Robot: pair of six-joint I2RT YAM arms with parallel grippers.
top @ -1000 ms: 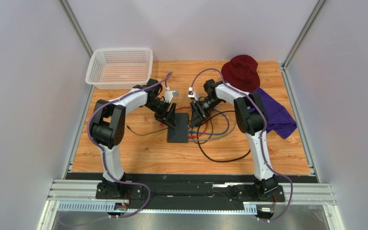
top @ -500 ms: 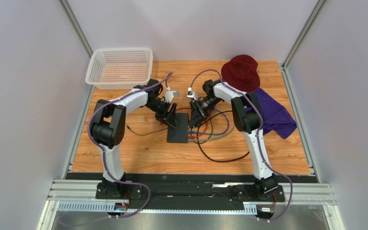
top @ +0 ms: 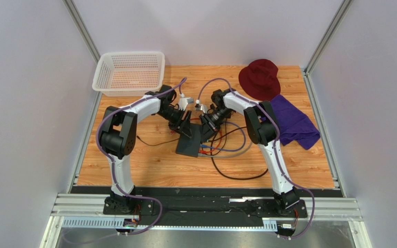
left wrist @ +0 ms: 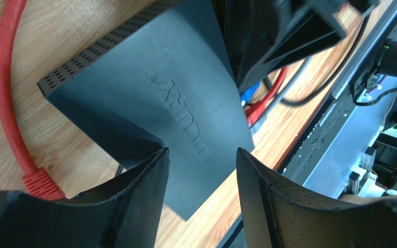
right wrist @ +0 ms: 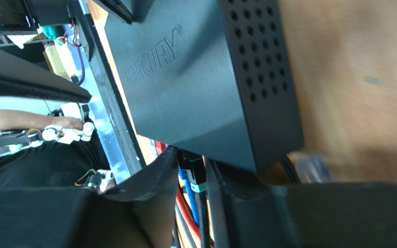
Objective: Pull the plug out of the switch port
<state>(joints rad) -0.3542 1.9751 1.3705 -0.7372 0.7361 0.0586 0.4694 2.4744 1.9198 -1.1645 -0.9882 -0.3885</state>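
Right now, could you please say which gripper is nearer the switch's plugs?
Right. The right fingers straddle a plug on the switch; the left fingers sit at its far side.

Top cam bright, even; wrist cams dimmer, table [right wrist: 361, 77] blurred in R wrist.

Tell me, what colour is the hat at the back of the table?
The hat is dark red, a maroon shade. It shows best in the top external view.

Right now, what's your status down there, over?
Left gripper open over the switch box. Right gripper astride a black plug, not yet out; grip unclear. Neighbouring cables crowd alongside.
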